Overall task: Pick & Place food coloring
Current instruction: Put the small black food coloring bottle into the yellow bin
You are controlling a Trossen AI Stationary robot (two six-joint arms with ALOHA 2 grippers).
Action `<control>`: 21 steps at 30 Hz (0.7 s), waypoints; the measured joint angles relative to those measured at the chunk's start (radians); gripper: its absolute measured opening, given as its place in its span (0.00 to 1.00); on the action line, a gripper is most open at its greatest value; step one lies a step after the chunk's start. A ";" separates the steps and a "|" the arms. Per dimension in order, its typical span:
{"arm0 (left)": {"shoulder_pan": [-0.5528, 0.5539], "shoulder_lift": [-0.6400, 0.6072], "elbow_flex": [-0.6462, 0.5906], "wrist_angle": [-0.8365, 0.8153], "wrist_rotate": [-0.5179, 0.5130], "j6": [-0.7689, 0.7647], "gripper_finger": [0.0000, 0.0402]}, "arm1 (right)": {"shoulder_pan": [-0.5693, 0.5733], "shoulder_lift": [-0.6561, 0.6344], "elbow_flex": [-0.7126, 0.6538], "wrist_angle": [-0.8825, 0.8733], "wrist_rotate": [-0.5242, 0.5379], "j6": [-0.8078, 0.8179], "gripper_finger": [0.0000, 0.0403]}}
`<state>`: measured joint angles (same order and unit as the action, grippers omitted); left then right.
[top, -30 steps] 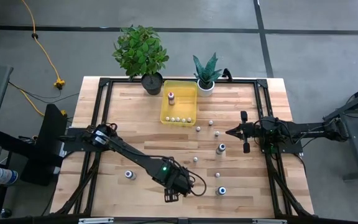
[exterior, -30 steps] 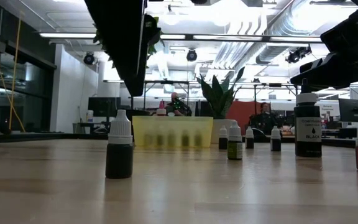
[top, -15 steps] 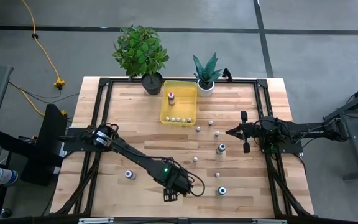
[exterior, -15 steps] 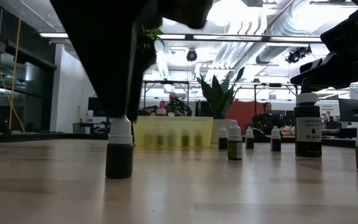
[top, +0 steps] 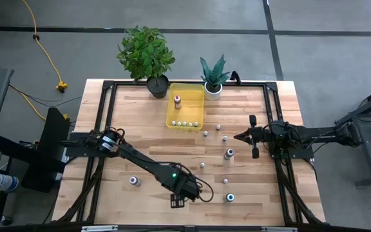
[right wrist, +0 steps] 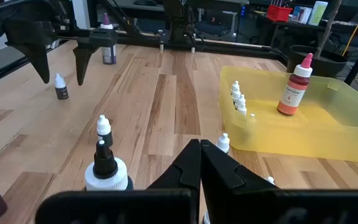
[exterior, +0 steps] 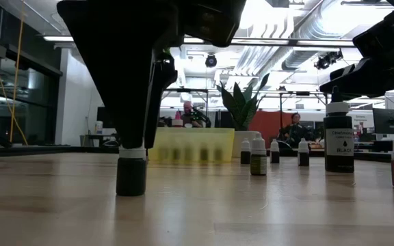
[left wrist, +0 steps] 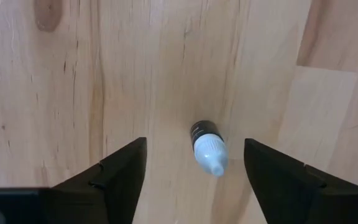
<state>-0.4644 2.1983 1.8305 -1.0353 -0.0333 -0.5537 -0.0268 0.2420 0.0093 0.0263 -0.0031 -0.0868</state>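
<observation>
The left gripper point(top: 178, 201) hangs low over the front part of the desk point(top: 140, 122), far from the yellow tray point(top: 185, 103), and its fingers point(left wrist: 120, 171) are spread wide on both sides of one small dark bottle point(left wrist: 207, 146) of food coloring with a white cap. In the low view the fingers stand around the cap of this bottle, which is upright on the wood, but they do not touch it. My judgement is that the step in hand is the grasp of this bottle: the gripper is in place and the closing is not yet done. The next move calls for pressing the fingers together on the bottle near the cap, then lifting it straight and carrying it to the tray, where several little bottles point(top: 184, 122) already stand. Other bottles point(top: 228, 153) stand on the desk between the tray and the front edge. The right gripper point(top: 240, 136) waits to the right of the tray, its fingers pressed together.
</observation>
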 joint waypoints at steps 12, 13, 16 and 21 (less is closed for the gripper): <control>0.000 0.000 0.000 0.014 0.020 0.010 0.49 | 0.000 0.000 0.000 0.000 0.000 0.000 0.00; 0.000 0.000 0.000 0.014 0.020 0.015 0.48 | 0.000 0.000 0.000 0.000 0.000 0.000 0.00; 0.000 0.000 0.000 0.012 0.027 0.024 0.47 | 0.000 0.000 0.000 0.000 0.000 0.000 0.00; 0.000 0.000 0.000 0.006 0.032 0.026 0.43 | 0.000 0.000 0.000 0.000 0.000 0.000 0.00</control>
<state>-0.4644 2.1983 1.8305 -1.0289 -0.0010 -0.5274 -0.0268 0.2420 0.0093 0.0262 -0.0029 -0.0865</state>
